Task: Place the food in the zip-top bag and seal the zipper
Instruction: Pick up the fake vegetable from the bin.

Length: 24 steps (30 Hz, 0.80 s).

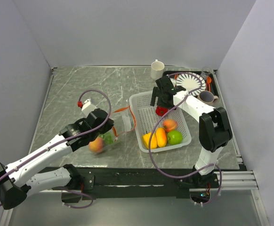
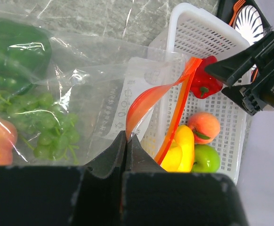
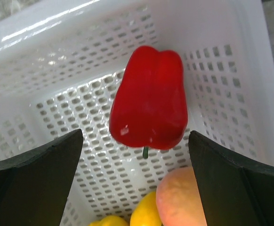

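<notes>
The right arm is reached forward over the far half of the white mesh basket (image 1: pixel 136 101). Its right claw (image 3: pixel 136 136) is pointed down and spread wide, and the red pepper (image 3: pixel 149 103) lies on the basket floor between the fingers, touched by neither. The left arm is stretched over the counter (image 1: pixel 80 89) left of the basket. The left claw (image 2: pixel 126 157) is pinched shut on the zipper (image 2: pixel 174 113) of the zip-top bag (image 2: pixel 94 80), whose open mouth reaches the basket's left wall.
</notes>
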Each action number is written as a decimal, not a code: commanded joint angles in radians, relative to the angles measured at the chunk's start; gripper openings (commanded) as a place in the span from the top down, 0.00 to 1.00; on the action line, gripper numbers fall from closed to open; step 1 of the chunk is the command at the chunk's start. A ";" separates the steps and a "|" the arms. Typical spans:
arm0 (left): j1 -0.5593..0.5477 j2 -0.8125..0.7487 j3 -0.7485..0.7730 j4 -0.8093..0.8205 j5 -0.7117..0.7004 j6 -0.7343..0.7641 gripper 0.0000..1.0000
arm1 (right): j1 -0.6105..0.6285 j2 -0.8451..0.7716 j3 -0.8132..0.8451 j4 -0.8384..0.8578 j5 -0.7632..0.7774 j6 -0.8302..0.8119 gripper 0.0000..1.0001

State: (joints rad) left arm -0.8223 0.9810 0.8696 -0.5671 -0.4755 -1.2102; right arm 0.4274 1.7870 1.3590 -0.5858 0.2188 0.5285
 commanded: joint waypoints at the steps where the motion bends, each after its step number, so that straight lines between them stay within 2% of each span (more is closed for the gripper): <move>1: 0.003 -0.019 -0.003 0.026 -0.002 0.021 0.99 | -0.025 0.051 0.042 0.066 -0.019 0.002 0.00; 6: 0.003 -0.016 -0.004 0.023 0.001 0.021 0.99 | -0.030 0.092 0.049 0.067 -0.026 -0.004 0.06; 10: 0.003 -0.011 -0.007 0.024 0.005 0.020 0.99 | -0.036 0.081 0.006 0.095 -0.056 -0.002 0.26; 11: 0.003 -0.011 -0.011 0.026 0.006 0.020 0.99 | -0.036 0.075 -0.001 0.107 -0.061 0.001 0.35; 14: 0.003 -0.011 -0.011 0.029 0.011 0.018 0.99 | -0.036 0.049 -0.031 0.125 -0.071 0.002 0.45; 16: 0.003 -0.013 -0.014 0.032 0.012 0.018 0.99 | -0.036 0.029 -0.043 0.130 -0.082 0.001 0.55; 18: 0.003 -0.012 -0.012 0.030 0.014 0.020 0.99 | -0.036 0.005 -0.050 0.129 -0.116 -0.004 0.61; 24: 0.005 -0.005 -0.011 0.033 0.012 0.024 0.99 | -0.035 -0.121 -0.103 0.132 -0.205 -0.016 0.66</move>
State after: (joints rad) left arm -0.8223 0.9791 0.8566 -0.5636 -0.4675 -1.2045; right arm 0.3954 1.8088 1.2881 -0.4858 0.0841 0.5259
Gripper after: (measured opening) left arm 0.024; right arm 0.731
